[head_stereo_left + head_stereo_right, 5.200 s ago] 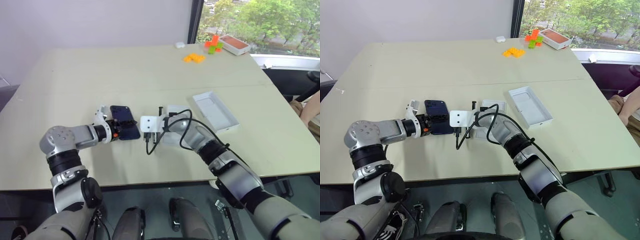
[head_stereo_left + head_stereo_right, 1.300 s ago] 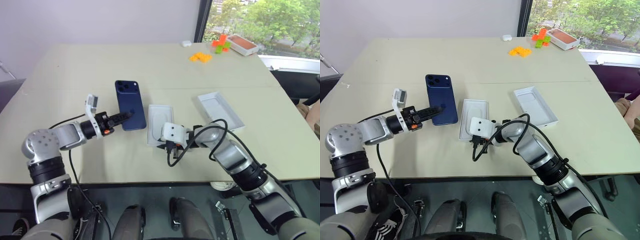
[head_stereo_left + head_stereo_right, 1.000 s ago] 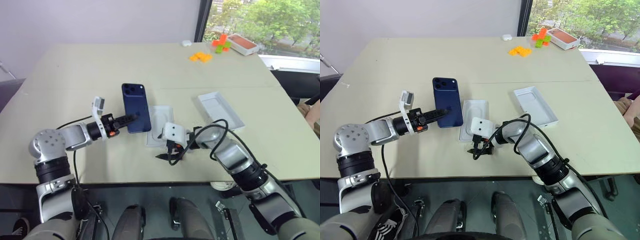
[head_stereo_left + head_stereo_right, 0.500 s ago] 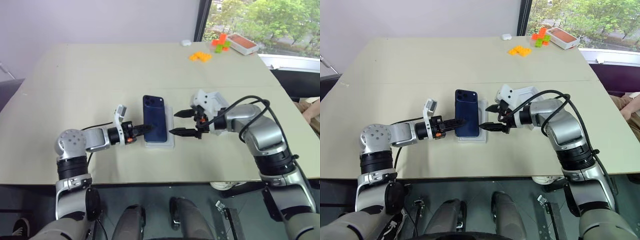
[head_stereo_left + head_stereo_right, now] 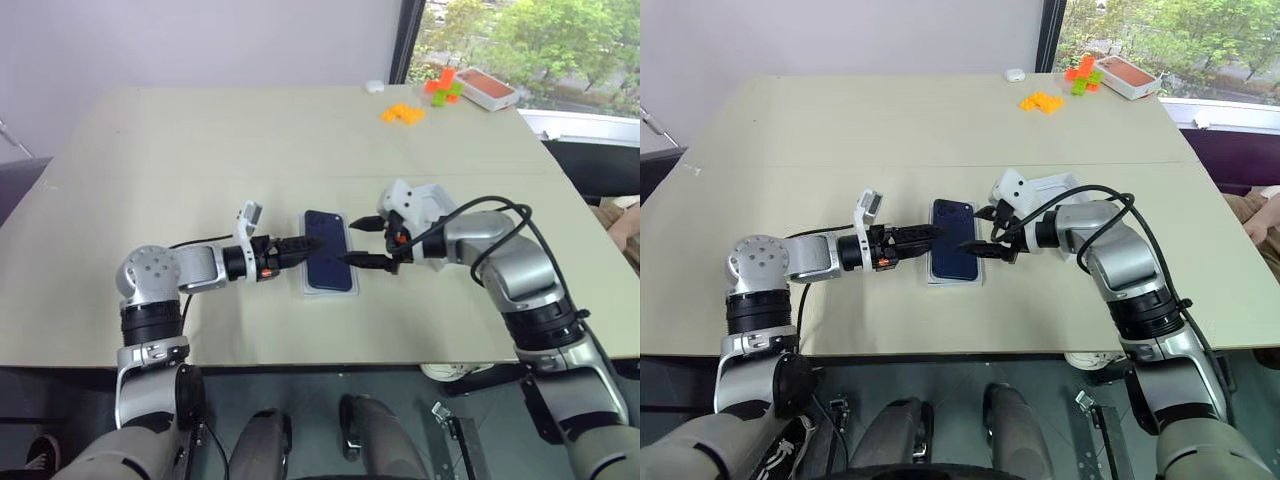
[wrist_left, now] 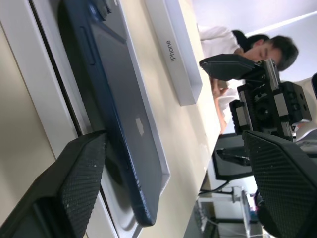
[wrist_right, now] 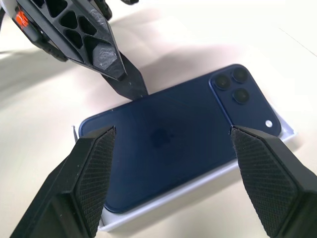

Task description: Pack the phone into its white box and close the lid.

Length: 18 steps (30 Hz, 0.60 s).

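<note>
The dark navy phone [image 5: 328, 263] lies back up in the white box [image 6: 34, 64], camera cluster at the far end. My left gripper [image 5: 305, 245] reaches in from the left, open, its fingertips at the phone's left edge; I cannot tell whether they touch it. From the right, my right gripper [image 5: 350, 242] hangs open just above the phone's right edge and holds nothing. The white lid [image 6: 174, 52] lies on the table behind the right hand, which mostly hides it in the eye views.
Orange blocks [image 5: 402, 114], orange and green blocks [image 5: 440, 85], an orange-red flat box [image 5: 487, 88] and a small white object [image 5: 373, 86] sit at the far right corner. A person [image 6: 257, 47] sits beyond the table's right side.
My left gripper carried the phone rightward over the box, set it in and opened. My right gripper rose from the box's left side to the box's right side.
</note>
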Tool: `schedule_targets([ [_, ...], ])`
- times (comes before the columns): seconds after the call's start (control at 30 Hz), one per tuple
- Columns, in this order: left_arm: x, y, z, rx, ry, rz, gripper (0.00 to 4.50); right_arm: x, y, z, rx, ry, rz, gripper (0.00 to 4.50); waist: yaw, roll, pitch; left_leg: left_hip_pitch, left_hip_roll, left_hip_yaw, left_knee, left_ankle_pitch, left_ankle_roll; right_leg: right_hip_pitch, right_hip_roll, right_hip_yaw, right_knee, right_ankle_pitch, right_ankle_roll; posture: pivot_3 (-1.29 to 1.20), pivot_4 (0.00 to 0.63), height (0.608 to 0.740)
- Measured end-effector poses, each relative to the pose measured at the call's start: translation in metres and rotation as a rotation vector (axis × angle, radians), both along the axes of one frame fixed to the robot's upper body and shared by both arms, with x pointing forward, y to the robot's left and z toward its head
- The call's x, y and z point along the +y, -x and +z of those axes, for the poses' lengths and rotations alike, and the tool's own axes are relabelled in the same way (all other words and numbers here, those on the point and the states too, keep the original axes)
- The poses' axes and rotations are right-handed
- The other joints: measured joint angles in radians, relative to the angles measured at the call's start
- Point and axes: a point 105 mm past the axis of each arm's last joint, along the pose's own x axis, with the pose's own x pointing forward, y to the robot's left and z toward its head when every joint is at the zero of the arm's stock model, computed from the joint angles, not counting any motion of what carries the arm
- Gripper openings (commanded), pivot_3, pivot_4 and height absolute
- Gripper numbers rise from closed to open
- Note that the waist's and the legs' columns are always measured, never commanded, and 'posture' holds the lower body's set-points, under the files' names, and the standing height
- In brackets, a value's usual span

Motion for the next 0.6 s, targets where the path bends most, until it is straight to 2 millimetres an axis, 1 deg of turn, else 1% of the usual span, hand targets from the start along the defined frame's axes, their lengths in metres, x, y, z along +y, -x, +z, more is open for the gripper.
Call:
schedule_targets([
  [0.07,0.005,0.001,0.002,-0.016,-0.026,0.001,4.23,0.0,-0.001,0.001,-0.013,0.002,-0.002,3.87,0.0,0.0,0.0,0.0,0.0,0.0,0.0,0.0,0.0,0.0,0.0,0.0,0.0,0.0,0.0,0.0,0.15,0.74],
  [0.2,0.017,0.004,0.015,-0.088,-0.083,0.006,4.23,-0.001,-0.005,0.001,-0.017,0.001,-0.019,3.87,0.001,0.0,0.0,0.0,0.0,0.0,0.0,0.0,0.0,0.0,0.0,0.0,0.0,0.0,0.0,0.0,0.15,0.74],
  [0.37,0.023,0.009,0.015,-0.121,-0.12,0.01,4.23,-0.002,-0.008,0.0,-0.029,0.004,-0.025,3.87,0.002,0.0,0.0,0.0,0.0,0.0,0.0,0.0,0.0,0.0,0.0,0.0,0.0,0.0,0.0,0.0,0.15,0.74],
  [0.4,0.025,0.009,0.017,-0.141,-0.125,0.022,4.23,-0.002,-0.01,0.0,-0.032,0.007,-0.029,3.87,0.002,0.0,0.0,0.0,0.0,0.0,0.0,0.0,0.0,0.0,0.0,0.0,0.0,0.0,0.0,0.0,0.15,0.74],
  [0.5,0.037,-0.002,0.024,-0.268,-0.134,0.141,4.23,-0.004,-0.017,-0.001,-0.046,0.008,-0.051,3.87,0.001,0.0,0.0,0.001,0.001,0.0,0.0,0.0,0.0,0.0,0.0,0.0,0.0,0.0,0.0,0.0,0.15,0.74],
  [0.6,0.044,-0.006,0.02,-0.288,-0.145,0.199,3.43,-0.012,-0.025,-0.009,-0.056,0.036,-0.096,3.04,0.003,0.0,0.0,0.001,0.0,0.0,0.0,0.0,-0.001,0.0,0.0,0.0,0.0,0.0,-0.001,0.0,0.15,0.74],
])
